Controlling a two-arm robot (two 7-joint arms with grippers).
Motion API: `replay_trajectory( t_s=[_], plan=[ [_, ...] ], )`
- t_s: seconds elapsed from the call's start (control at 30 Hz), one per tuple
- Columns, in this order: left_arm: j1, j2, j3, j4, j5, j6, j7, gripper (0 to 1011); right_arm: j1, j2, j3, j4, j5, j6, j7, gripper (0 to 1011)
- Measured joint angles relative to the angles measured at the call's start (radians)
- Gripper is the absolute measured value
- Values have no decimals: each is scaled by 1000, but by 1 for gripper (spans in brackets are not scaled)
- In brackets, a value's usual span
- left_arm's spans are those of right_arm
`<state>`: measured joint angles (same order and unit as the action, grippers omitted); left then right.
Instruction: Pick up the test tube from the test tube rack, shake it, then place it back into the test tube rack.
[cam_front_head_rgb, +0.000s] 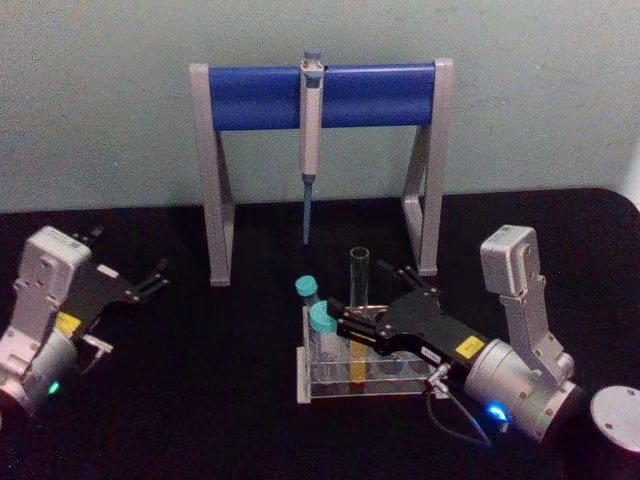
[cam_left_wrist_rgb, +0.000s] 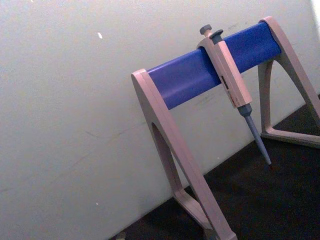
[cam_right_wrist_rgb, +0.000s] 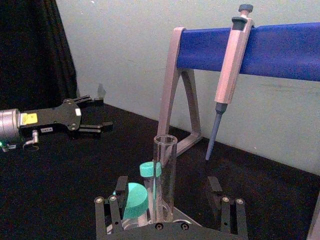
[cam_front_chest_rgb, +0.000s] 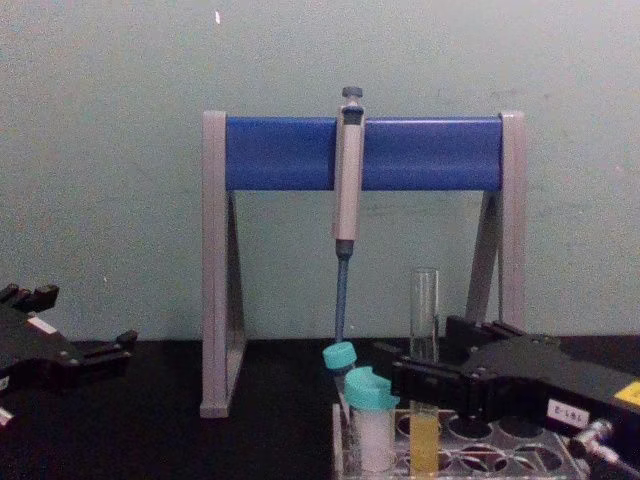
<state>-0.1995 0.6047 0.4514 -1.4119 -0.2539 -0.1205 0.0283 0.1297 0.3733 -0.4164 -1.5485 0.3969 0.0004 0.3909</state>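
Nearest, by the table's (cam_front_head_rgb: 220, 420) front right edge: a white disc (cam_front_head_rgb: 617, 418), near the right arm's wrist. In from the right, low over the test tube rack (cam_front_head_rgb: 390, 380): the right gripper (cam_front_head_rgb: 368, 300), jaws spread, straddling the test tube (cam_front_head_rgb: 358, 285) with a gap of air on each side in the right wrist view. Tube upright in a hole toward the rack's left end, yellow-orange liquid in its lower part, open mouth above the fingers with free space overhead. Tight on the tube's left: two teal-capped vials (cam_front_head_rgb: 322, 320), just beside it in the same rack. Further left, bare black tabletop, then the left gripper (cam_front_head_rgb: 125, 258), jaws likewise apart, parked well clear near the left edge. Behind the rack: the pipette stand (cam_front_head_rgb: 250, 97), its right leg near the right gripper's far finger, the pipette (cam_front_head_rgb: 311, 130) hanging from the blue bar, tip behind and left of the tube. Beyond, the pale wall (cam_front_head_rgb: 100, 100).
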Motion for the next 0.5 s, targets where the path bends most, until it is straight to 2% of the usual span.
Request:
replay_trajectory(
  t_s=[0.5],
  plan=[
    [0,0,0,0,0,0,0,1001,4,-9,3,11,-2,2,10,1000]
  ],
)
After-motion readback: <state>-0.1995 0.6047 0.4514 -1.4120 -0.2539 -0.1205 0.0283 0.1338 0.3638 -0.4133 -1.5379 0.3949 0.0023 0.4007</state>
